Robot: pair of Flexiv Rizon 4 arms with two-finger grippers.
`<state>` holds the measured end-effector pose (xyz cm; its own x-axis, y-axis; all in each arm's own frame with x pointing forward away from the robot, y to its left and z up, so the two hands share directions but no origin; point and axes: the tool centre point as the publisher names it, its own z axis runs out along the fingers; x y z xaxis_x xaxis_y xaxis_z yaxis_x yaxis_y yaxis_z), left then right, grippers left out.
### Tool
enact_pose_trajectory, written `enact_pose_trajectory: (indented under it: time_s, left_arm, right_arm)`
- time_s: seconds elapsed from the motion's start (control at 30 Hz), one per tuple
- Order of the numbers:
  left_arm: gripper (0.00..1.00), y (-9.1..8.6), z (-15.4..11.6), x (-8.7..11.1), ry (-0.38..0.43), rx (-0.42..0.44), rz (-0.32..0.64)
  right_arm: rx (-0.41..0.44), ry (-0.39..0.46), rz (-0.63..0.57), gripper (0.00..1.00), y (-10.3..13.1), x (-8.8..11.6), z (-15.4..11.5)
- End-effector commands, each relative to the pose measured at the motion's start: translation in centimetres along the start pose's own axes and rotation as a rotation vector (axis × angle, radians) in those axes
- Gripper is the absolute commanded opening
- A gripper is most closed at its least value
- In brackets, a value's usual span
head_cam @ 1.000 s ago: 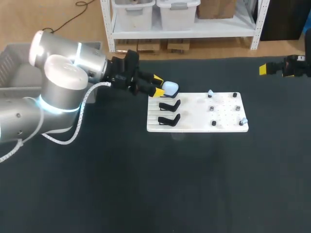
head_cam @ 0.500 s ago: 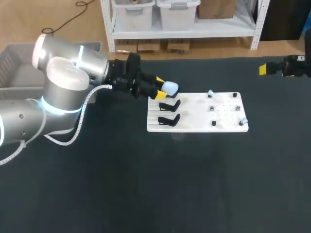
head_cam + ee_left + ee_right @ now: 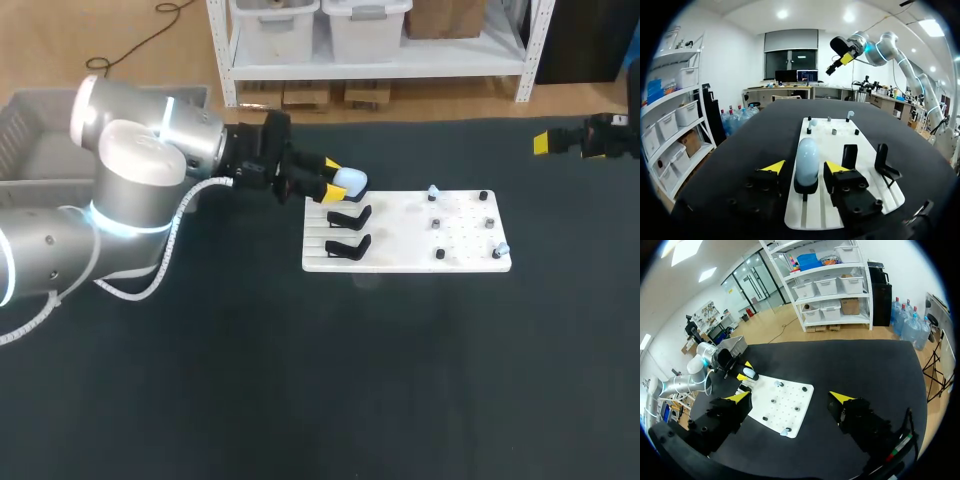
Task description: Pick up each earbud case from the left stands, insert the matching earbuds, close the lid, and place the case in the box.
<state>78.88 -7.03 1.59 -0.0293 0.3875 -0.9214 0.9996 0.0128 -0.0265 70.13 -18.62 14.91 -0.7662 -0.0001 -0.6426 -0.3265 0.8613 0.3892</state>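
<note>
White board (image 3: 405,232) lying flat on the dark table (image 3: 300,380), taken as the reference. At the board's far-left corner a pale blue earbud case (image 3: 807,159) stands upright with its lid shut on a black stand. The left gripper (image 3: 328,178) comes in from the board's left edge with its yellow tips spread, one on each side of the case; the left wrist view shows a narrow gap on both sides, so neither tip grips it. Two more black stands (image 3: 348,216) sit along the same left edge, nearer the robot. On the board's right half are small black pegs, with two pale earbuds (image 3: 432,191) among them, one at the far edge and one at the near-right corner. The right gripper (image 3: 790,397) hangs well beyond the board's far-right corner, fingers wide apart. The grey box (image 3: 25,130) sits well off the board's left side, behind the left arm.
</note>
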Motion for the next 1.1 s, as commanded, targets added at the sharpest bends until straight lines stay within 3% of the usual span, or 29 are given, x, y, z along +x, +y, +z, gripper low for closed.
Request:
enact_pose_trajectory:
  time_s: [0.03,0.57,0.67,0.8,0.93,1.0,1.03,1.1]
  left_arm:
    - [0.45,0.3,0.2,0.2,-0.004,0.012,0.004]
    - [0.42,0.1,0.1,0.4,-0.005,0.018,0.017]
    - [0.33,-0.2,0.1,0.4,-0.005,0.022,0.02]
    - [0.13,-0.5,0.1,0.5,0.0,0.026,0.038]
    - [0.11,-0.7,0.1,0.5,-0.003,0.028,0.039]
    - [0.08,-0.8,0.0,0.4,-0.004,0.027,0.041]
    - [0.0,-0.8,0.0,0.3,-0.005,0.026,0.042]
    - [0.0,-0.9,-0.1,0.3,-0.007,0.026,0.045]
  right_arm:
    - [0.002,0.0,0.0,1.0,0.0,0.0,0.0]
    - [0.002,0.0,0.0,1.0,0.0,0.0,0.0]
    - [0.002,0.0,0.0,1.0,0.0,0.0,0.0]
    - [0.002,0.0,0.0,1.0,0.0,0.0,0.0]
    - [0.002,0.0,0.0,1.0,0.0,0.0,0.0]
    - [0.002,0.0,0.0,1.0,0.0,0.0,0.0]
    - [0.002,0.0,0.0,1.0,0.0,0.0,0.0]
    - [0.002,0.0,0.0,1.0,0.0,0.0,0.0]
